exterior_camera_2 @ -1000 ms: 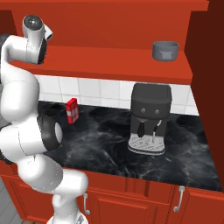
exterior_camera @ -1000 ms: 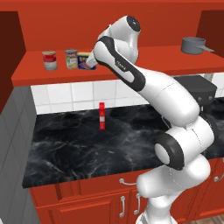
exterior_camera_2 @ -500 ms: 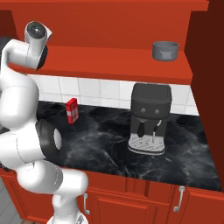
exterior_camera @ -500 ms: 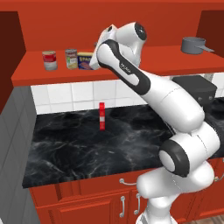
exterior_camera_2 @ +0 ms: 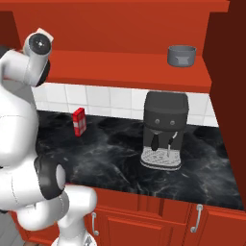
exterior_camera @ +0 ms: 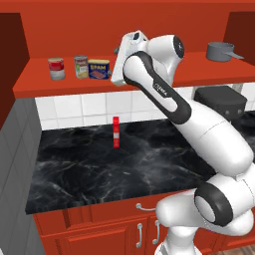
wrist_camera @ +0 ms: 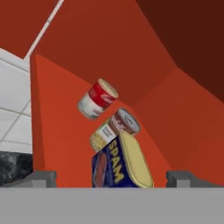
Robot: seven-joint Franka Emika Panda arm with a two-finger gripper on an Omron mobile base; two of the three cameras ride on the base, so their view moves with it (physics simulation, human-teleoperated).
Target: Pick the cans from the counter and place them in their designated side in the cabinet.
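Three tins: red-and-white round can [exterior_camera: 56, 68], round tin with yellow-green label [exterior_camera: 81, 66] and dark blue rectangular tin [exterior_camera: 98, 68] stood in a row on the cabinet shelf [exterior_camera: 30, 84], directly ahead of the gripper [exterior_camera: 121, 62]; the blue tin was nearest to it, the red-and-white can farthest.
Contact: the round tin and the blue tin looked touching or just beside each other; which, could not be told. The red-and-white can stood a little apart.
Surface: the cabinet had a red back panel [wrist_camera: 144, 48] above white tiles [exterior_camera: 74, 107]; below the gripper lay the black marble counter [exterior_camera: 99, 169] over red drawers [exterior_camera: 114, 234].
Room: a thin red-and-white box [exterior_camera: 116, 133] stood upright on the counter, below the gripper; a dark coffee machine [exterior_camera_2: 163, 129] stood on the counter and a grey pot [exterior_camera_2: 181, 54] on the shelf, both well behind the gripper along the wall.
Cut off: the blue tin's lower end was cropped at the hand view's bottom.
Hard to make out: the round tin's label text.
Arm: raised from the base to shelf height, the hand aimed sideways along the shelf at the tins.
Gripper: fingertips [wrist_camera: 41, 177] wide apart, holding nothing, clear of the blue tin.
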